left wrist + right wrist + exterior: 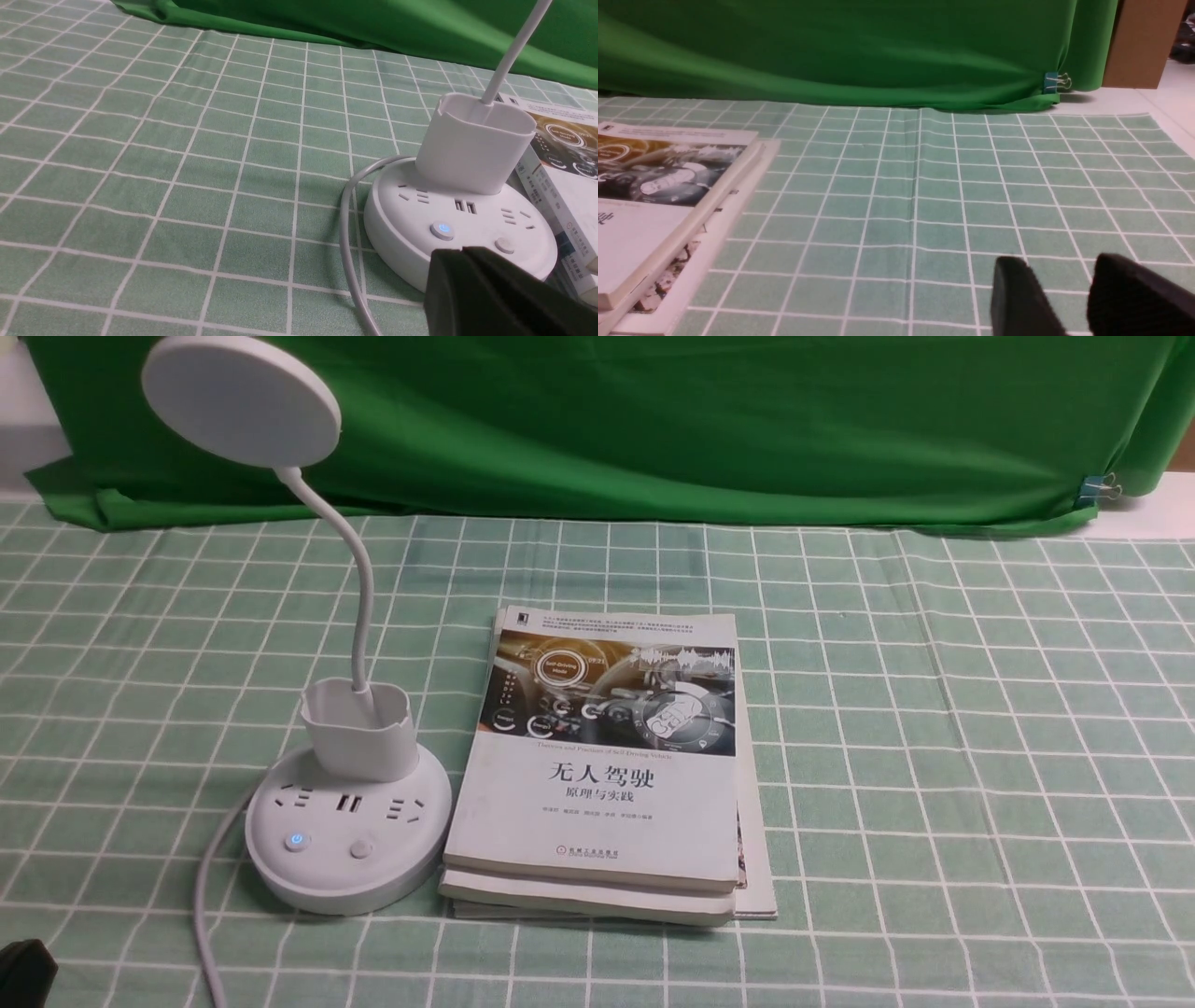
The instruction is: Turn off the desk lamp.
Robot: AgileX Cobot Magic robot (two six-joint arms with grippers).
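The white desk lamp [347, 821] stands at the left of the table, with a round disc head [241, 399], a thin bent neck, a cup holder [358, 726] and a round base with sockets. Its left button [296, 841] glows blue; the right button [360, 848] is plain white. The head shows only its unlit back. My left gripper [461, 251] is shut and empty, its tips well short of the base [460, 233], up above the table. A black bit of it shows in the front view [26, 971]. My right gripper [1057, 266] is open and empty above bare cloth.
A stack of books [607, 765] lies right beside the lamp base, also in the right wrist view [658, 200]. The lamp's white cord [207, 896] runs from the base toward the front edge. A green backdrop [653, 420] hangs behind the checked tablecloth [934, 756].
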